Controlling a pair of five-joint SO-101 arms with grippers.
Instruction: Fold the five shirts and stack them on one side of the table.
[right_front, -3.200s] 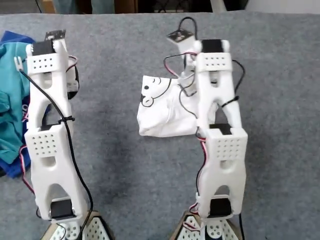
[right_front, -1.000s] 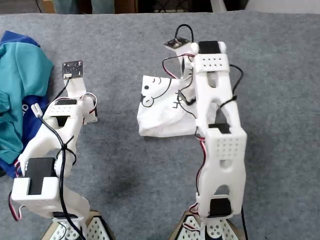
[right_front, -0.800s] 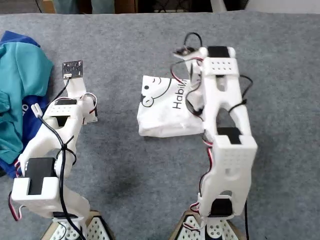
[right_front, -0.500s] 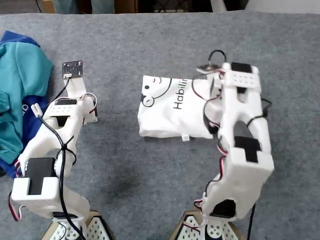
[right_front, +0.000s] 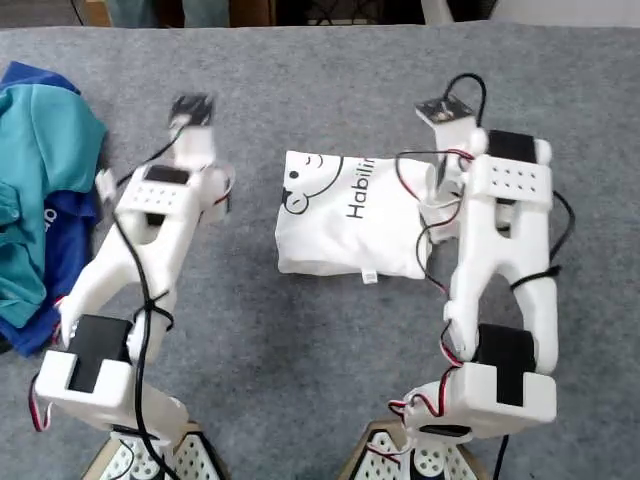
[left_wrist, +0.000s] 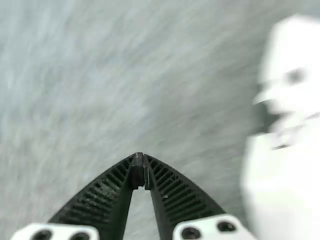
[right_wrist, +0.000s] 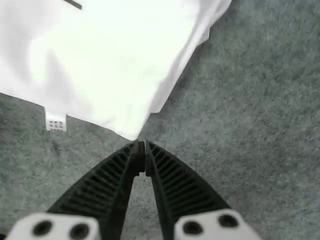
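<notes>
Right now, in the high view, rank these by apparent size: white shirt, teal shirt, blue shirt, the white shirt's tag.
1-2. The white shirt and teal shirt look alike; the picture's edge cuts the teal one.
3. The blue shirt, mostly covered.
4. The tag.

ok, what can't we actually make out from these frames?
- Shirt pile, high view: cut off by the picture's left edge. Teal and blue cloth show, but the count is unknown.
- White shirt, high view: its right edge is hidden behind the right arm, and the end of its print is cut off at the far folded edge.
- Tag at the shirt's hem, right wrist view: too small to read.
- Right gripper: cannot tell if it touches the shirt's corner.
</notes>
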